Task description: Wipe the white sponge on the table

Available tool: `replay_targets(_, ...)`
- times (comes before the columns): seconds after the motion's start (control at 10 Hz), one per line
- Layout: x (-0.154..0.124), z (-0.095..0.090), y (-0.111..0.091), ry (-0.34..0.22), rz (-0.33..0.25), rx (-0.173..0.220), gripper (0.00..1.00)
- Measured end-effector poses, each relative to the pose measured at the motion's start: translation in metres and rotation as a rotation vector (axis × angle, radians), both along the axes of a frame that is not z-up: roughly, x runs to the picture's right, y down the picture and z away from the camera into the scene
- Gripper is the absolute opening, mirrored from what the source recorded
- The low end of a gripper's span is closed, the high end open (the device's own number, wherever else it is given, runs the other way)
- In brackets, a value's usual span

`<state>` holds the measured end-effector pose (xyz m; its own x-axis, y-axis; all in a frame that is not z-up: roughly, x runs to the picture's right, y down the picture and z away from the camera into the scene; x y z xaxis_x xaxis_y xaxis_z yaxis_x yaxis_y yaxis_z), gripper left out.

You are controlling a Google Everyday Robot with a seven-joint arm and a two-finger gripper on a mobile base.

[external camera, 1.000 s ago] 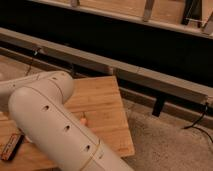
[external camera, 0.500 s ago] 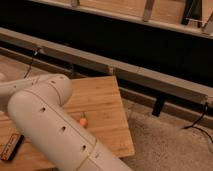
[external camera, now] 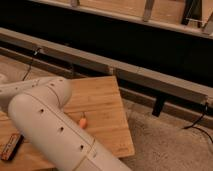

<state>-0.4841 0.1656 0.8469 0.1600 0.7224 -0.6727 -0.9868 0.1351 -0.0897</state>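
- While the arm (external camera: pixel 45 120) fills the view from 6 to 9 o'clock, the gripper is out of sight, somewhere past the lower left edge; released or clenched, cannot tell.
- White sponge: not visible. Either behind the arm or off the frame; cannot say which.
- Table (external camera: pixel 107 100): bamboo top, bare wood showing at centre. A small orange thing (external camera: pixel 83 121) lies on it just at 3 o'clock of the arm's elbow. A dark flat packet (external camera: pixel 11 146) sits at 8 o'clock near the table's edge.
- Handling, judged from the task alone: a sponge is likely light, soft and squashy, not fragile, and liable to slide on smooth wood.
- Hold, as a judgement: take it across its narrow sides at mid-body, lightly enough that the underside stays flat for wiping.
- Risk: too hard a squeeze folds it; too loose and it drags free.
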Motion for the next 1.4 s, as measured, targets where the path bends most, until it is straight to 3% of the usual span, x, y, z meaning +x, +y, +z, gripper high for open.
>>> replay_targets(0.3,0.008,0.008,0.004,0.024,0.011,-0.016,0.6)
replay_targets(0.7,0.01,0.013,0.005,0.026,-0.002,-0.019,0.17)
replay_targets(0.9,0.011,0.014,0.004,0.033,-0.019,-0.015,0.01)
replay_targets(1.4,0.014,0.014,0.003,0.052,-0.073,-0.008,0.0)
